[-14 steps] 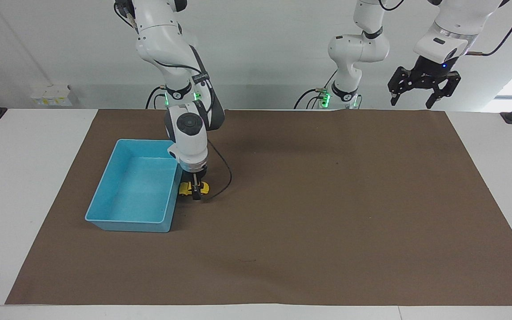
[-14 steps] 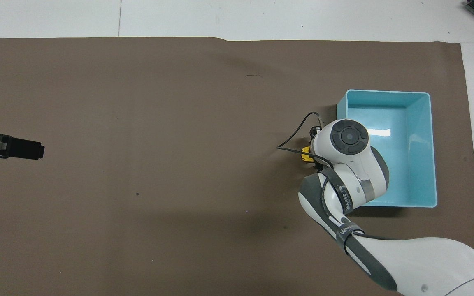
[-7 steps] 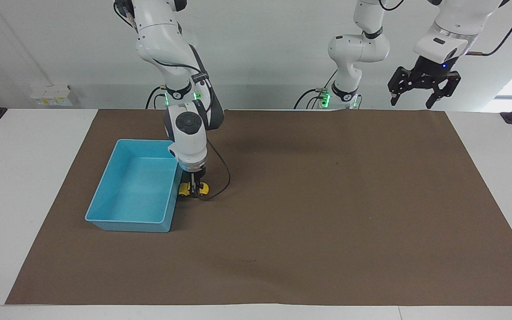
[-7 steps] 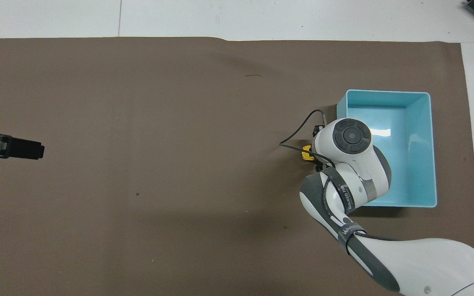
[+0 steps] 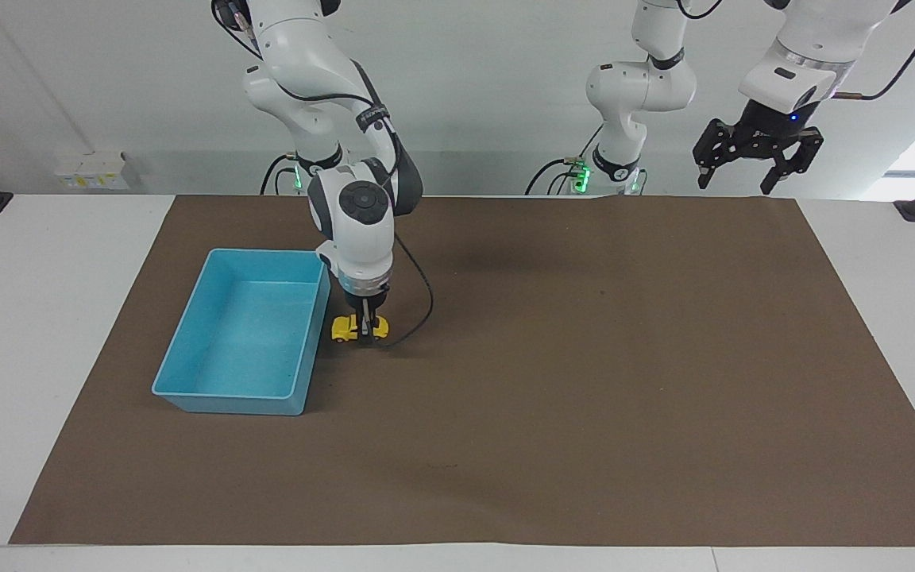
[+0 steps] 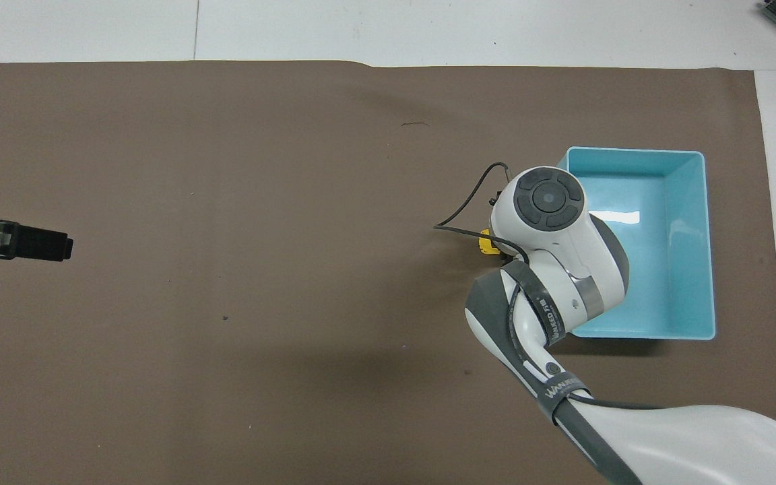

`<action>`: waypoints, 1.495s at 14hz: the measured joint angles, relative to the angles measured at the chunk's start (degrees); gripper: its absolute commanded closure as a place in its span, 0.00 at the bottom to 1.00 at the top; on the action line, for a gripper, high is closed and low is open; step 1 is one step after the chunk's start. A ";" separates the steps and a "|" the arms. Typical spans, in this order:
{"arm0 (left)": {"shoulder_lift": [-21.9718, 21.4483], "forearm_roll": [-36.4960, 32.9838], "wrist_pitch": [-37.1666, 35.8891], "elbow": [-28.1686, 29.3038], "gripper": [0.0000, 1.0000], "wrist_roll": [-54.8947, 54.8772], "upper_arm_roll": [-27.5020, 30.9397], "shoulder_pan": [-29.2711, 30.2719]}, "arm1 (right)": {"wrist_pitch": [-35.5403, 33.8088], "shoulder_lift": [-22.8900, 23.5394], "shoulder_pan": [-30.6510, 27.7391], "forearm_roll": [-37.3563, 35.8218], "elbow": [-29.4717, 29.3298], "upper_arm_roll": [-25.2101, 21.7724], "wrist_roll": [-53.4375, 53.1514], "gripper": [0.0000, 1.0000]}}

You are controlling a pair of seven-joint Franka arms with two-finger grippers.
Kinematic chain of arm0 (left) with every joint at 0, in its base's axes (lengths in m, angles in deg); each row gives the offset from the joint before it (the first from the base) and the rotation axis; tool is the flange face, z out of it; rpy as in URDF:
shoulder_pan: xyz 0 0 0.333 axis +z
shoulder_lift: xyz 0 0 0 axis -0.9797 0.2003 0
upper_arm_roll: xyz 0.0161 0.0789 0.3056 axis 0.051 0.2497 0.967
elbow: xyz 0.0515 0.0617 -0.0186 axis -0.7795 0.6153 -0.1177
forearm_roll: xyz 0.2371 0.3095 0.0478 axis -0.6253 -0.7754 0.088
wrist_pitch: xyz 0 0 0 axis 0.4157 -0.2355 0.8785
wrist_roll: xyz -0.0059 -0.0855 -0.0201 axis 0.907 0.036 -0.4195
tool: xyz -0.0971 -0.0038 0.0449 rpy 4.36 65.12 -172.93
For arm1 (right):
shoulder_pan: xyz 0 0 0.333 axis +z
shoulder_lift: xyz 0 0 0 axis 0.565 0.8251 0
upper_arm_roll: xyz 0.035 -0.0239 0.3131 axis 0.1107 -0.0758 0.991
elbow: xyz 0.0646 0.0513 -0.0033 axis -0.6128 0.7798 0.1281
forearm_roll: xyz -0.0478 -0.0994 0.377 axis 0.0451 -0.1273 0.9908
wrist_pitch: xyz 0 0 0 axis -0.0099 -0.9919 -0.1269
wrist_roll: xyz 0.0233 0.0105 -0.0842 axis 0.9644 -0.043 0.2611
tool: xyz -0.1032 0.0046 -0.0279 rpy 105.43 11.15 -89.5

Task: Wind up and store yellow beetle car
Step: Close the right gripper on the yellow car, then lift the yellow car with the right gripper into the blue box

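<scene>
The yellow beetle car (image 5: 341, 328) is held a little above the brown mat beside the blue tray (image 5: 223, 392), toward the left arm's end of the table from it. My right gripper (image 5: 364, 332) points straight down and is shut on the car. In the overhead view only a yellow sliver of the car (image 6: 486, 244) shows from under the right wrist, which hides the fingers. The tray (image 6: 708, 242) is empty. My left gripper (image 5: 743, 171) waits open and empty, raised over the table's edge at the left arm's end; its tip also shows in the overhead view (image 6: 17, 241).
A brown mat (image 5: 584, 381) covers most of the white table. The right wrist's black cable (image 5: 418, 318) loops through the air beside the gripper.
My right gripper has closed on the car and lifted it a little off the mat. The left arm has not moved.
</scene>
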 measured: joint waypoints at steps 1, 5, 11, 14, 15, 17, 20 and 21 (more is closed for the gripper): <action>0.00 0.00 -0.02 0.00 0.00 0.00 0.03 0.00 | -0.34 -0.84 0.04 0.00 -0.35 0.21 0.00 1.00; 0.00 0.00 -0.05 0.00 0.00 0.00 0.17 0.00 | -2.02 -4.36 0.11 0.06 -0.53 0.61 1.56 1.00; 0.00 0.00 -0.05 0.00 0.00 0.00 0.20 0.00 | -7.19 -9.51 -0.91 0.19 -0.58 0.59 11.16 1.00; 0.00 0.00 -0.05 0.00 0.00 0.00 0.20 0.00 | -7.63 -10.89 -3.18 0.24 -0.58 0.51 18.94 1.00; 0.00 0.00 -0.05 0.00 0.00 0.00 0.20 0.00 | -7.64 -11.21 -4.44 0.78 -0.58 0.49 22.19 1.00; 0.00 0.00 -0.05 0.00 0.00 0.00 0.20 0.00 | -7.64 -11.64 -7.23 3.60 -0.58 0.33 29.21 1.00; 0.00 0.00 -0.06 0.00 0.00 0.00 0.20 0.00 | -7.64 -11.92 -11.57 5.32 -0.60 0.17 39.36 1.00; 0.00 0.00 -0.07 0.00 0.00 0.00 0.20 0.00 | -7.64 -11.92 -12.67 5.40 -0.61 0.16 42.18 1.00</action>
